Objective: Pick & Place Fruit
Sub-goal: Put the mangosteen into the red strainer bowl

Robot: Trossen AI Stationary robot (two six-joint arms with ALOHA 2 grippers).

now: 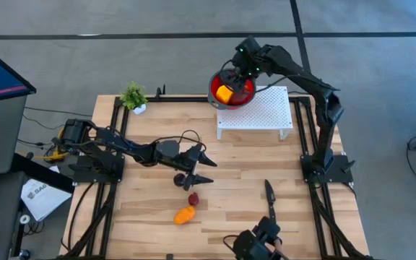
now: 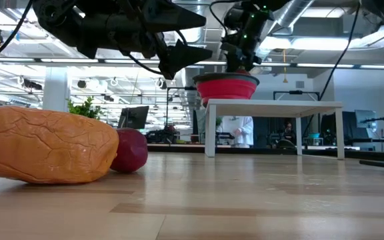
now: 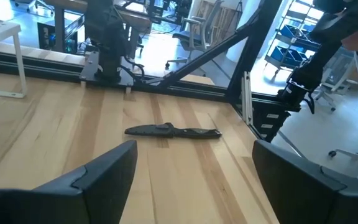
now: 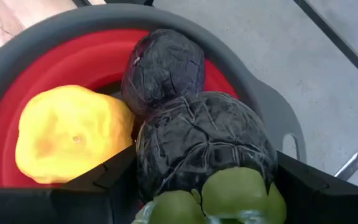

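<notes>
Both my arms are dark, near black, jointed, with black cables looping beside them. My left gripper [image 1: 200, 167] ends in two pointed, matte wedge-shaped fingers [image 3: 101, 177]. Green lights glow at the wrist above my right gripper [image 1: 235, 79].

Count of things on and around the light wooden slatted table [image 1: 150, 217]

Two dark robot arms work at it. Over a corner of the white perforated metal stand [image 1: 262, 110] is one red round collapsible bowl with grey rim [image 1: 230, 101]. In that bowl show one yellow lumpy toy fruit [image 4: 67, 134], one dark purple-black wrinkled piece [image 4: 163, 65], and one more dark wrinkled piece with a green leafy cap [image 4: 204, 149]. On the bare boards before the stand lie three loose pieces: one orange [image 1: 184, 214], one dark red [image 1: 193, 198], one dark [image 1: 180, 179]. One black-handled knife [image 1: 269, 192] and one small green potted plant [image 1: 133, 96].
</notes>
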